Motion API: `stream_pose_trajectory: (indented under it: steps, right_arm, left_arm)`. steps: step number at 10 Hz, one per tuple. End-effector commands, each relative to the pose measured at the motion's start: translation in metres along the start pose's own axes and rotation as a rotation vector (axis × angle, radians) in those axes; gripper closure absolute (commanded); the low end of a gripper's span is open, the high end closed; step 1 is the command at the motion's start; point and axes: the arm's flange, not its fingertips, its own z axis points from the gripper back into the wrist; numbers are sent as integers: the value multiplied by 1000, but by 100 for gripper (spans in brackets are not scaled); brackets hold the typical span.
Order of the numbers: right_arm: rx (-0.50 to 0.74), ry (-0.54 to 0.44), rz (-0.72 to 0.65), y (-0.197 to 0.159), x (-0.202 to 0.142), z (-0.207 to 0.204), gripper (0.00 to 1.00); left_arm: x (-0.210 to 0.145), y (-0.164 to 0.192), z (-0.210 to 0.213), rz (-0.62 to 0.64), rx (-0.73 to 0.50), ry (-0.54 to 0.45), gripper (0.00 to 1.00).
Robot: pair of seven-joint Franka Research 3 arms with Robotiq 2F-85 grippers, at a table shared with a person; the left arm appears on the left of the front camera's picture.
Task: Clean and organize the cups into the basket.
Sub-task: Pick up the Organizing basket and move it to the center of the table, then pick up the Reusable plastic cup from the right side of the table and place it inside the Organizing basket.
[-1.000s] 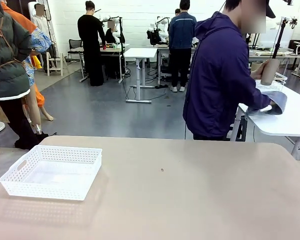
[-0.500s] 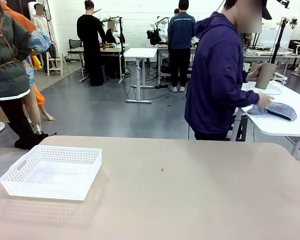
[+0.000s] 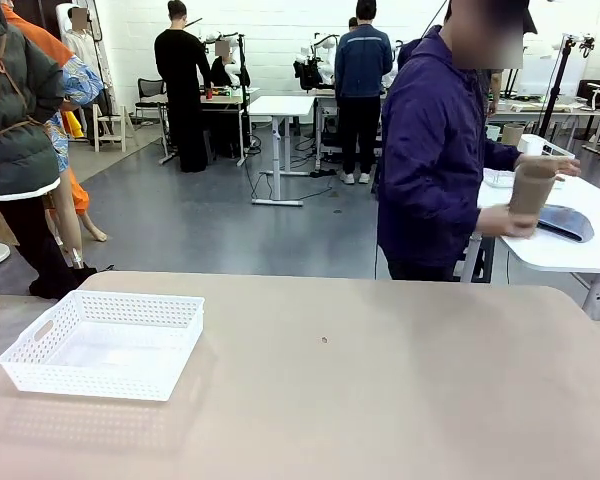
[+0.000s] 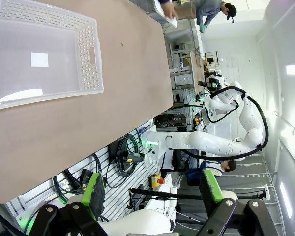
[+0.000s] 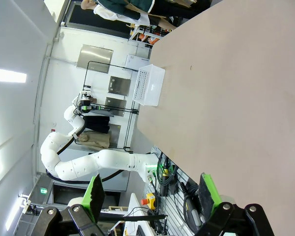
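The left gripper (image 4: 152, 189) hangs with its jaws spread wide and nothing between the green pads (image 4: 94, 193). It sits high off the table's near edge, with cables and rack shelving behind it. Beyond its fingers in the left wrist view lies the basket (image 4: 96, 54), white with mesh sides, resting flat on the tan table (image 4: 132, 83) with nothing but a pale label on its floor. The right arm (image 4: 221, 142) curves through the background, well apart from the basket. The right gripper (image 5: 152, 191) is likewise wide open and carries nothing. It looks along a long stretch of tabletop toward the basket (image 5: 148, 84) at the far end, with the left arm (image 5: 88, 162) off the table's side. From the front, the basket (image 3: 90, 385) sits at the robot's left, near the table's far edge, and a small dark speck (image 3: 324, 340) marks the middle of the surface. A person in a purple jacket (image 3: 430, 160) stands past the far right edge, turned toward a white side table (image 3: 580, 255). One hand (image 3: 497, 222) grips a tan cup (image 3: 530, 188) near its base, upright over that side table and well apart from the basket, while the other hand (image 3: 567, 166) is at the cup's top. A blue cloth (image 3: 567, 222) lies just beside the cup. Other people stand at benches farther back.
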Motion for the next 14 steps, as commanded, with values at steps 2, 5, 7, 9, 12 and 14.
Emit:
stream_pose_trajectory:
  steps: [2,5,7,9,12,14]
  right_arm:
    - [0,2,0,0,1,2,0]
    - [0,2,0,0,1,2,0]
    - [0,2,0,0,1,2,0]
    - [0,2,0,0,1,2,0]
    - [-97,17,263,-1,18,-14,0]
    - [-155,45,433,-7,36,-36,0]
  left_arm:
    - [-2,-1,1,1,-4,0,0]
    - [-2,-1,1,1,-4,0,0]
    - [-2,-1,1,1,-4,0,0]
    - [-2,-1,1,1,-4,0,0]
    - [26,-7,-7,-94,350,-36,0]
    - [54,-23,-20,-131,702,3,0]
